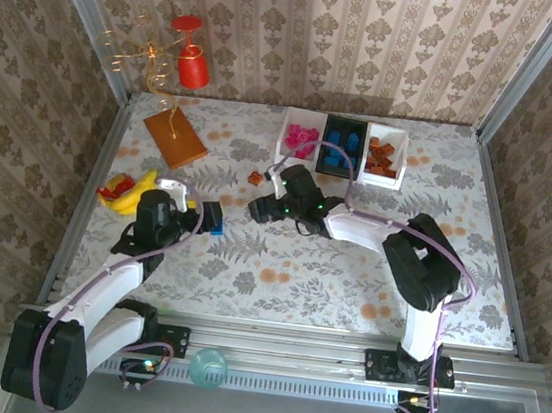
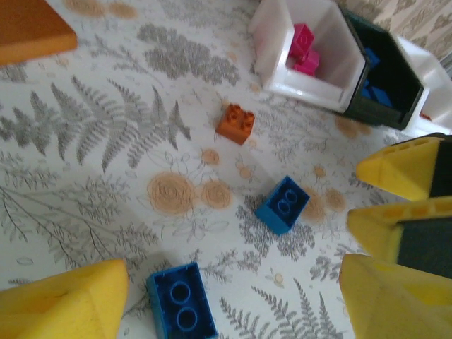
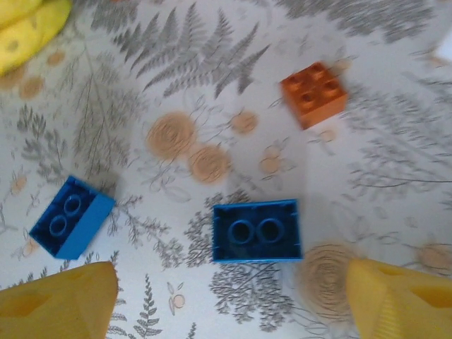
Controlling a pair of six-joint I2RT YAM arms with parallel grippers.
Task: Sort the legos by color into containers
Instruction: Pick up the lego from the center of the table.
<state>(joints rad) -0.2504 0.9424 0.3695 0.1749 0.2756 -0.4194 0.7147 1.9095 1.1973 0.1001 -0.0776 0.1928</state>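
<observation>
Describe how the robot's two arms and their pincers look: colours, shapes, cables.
The left arm and right arm are white tubular links joined by bulky black joints, each trailing a lilac cable. Small green lights glow near the right wrist. The left pincer and right pincer each have two thick, yellow, wedge-shaped fingers.

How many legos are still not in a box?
3. An orange one nearest the trays, a blue one at the right gripper, another blue by the left gripper. Arms may hide more.
</observation>
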